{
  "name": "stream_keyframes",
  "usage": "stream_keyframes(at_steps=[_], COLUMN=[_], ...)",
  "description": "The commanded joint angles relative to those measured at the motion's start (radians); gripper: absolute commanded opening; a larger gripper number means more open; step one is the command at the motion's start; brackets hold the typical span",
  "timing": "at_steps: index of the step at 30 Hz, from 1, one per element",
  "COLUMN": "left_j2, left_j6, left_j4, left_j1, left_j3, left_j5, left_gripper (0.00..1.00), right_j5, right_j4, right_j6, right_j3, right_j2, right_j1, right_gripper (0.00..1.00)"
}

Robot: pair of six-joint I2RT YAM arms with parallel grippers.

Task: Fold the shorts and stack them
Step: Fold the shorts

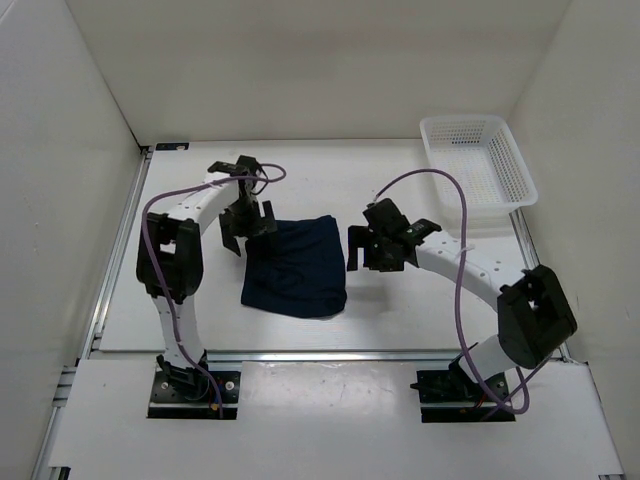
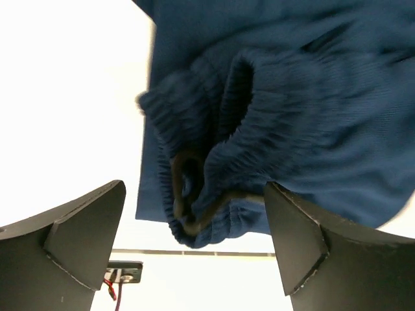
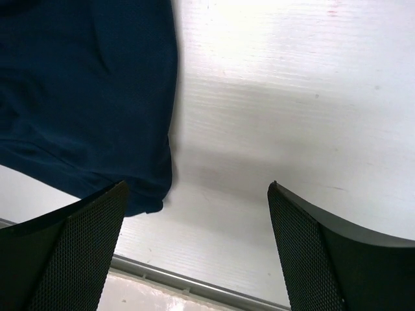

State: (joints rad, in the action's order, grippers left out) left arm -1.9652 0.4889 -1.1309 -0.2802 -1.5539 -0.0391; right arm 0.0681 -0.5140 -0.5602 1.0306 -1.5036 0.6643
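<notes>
The dark navy shorts (image 1: 296, 266) lie folded into a rough rectangle in the middle of the table. My left gripper (image 1: 247, 228) hovers at their far left corner, open. In the left wrist view the ribbed waistband (image 2: 214, 162) bunches up just beyond the wide-apart fingers (image 2: 84, 240), and nothing is clamped. My right gripper (image 1: 368, 254) sits just off the right edge of the shorts, also open. In the right wrist view the shorts (image 3: 84, 97) fill the upper left, and their near corner and bare table lie between the fingertips (image 3: 318, 253).
A white mesh basket (image 1: 478, 160) stands at the back right corner. White walls enclose the table on three sides. A metal rail (image 1: 330, 354) runs along the table's near edge, in front of both arm bases.
</notes>
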Motion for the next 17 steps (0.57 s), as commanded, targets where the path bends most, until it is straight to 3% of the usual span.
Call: stream_keyframes(at_steps=[1,5,6,8,10,17], left_j2=[0.107,0.208,0.238,0.340,0.417,0.756], left_j6=[-0.013,-0.044,-0.044,-0.065,-0.090,-0.101], left_j4=[-0.067,-0.122,-0.122,-0.101,-0.067,0.028], left_j1=[0.059,0.111,0.122,0.141,0.153,0.153], left_j3=[-0.113,-0.208,-0.209,-0.218,-0.183,-0.037], left_j5=[0.065,0.104,0.104,0.079,0.068,0.079], left_gripper=[1.00,1.00,1.00,1.00,1.00,1.00], right_j5=[0.065,0.151,0.261,0.367,0.506,0.769], right_j4=[-0.056,-0.119,-0.150,-0.220,-0.254,-0.362], right_j6=[0.019,0.019,-0.004,-0.044,-0.053,-0.130], right_j3=[0.023,0.054,0.074,0.092,0.102,0.092], right_j2=[0.075,0.158,0.177,0.235,0.304,0.514], right_j1=[0.004,0.004,0.004,-0.006,-0.017,-0.017], right_gripper=[0.92,0.95,1.00,1.00,1.00,1.00])
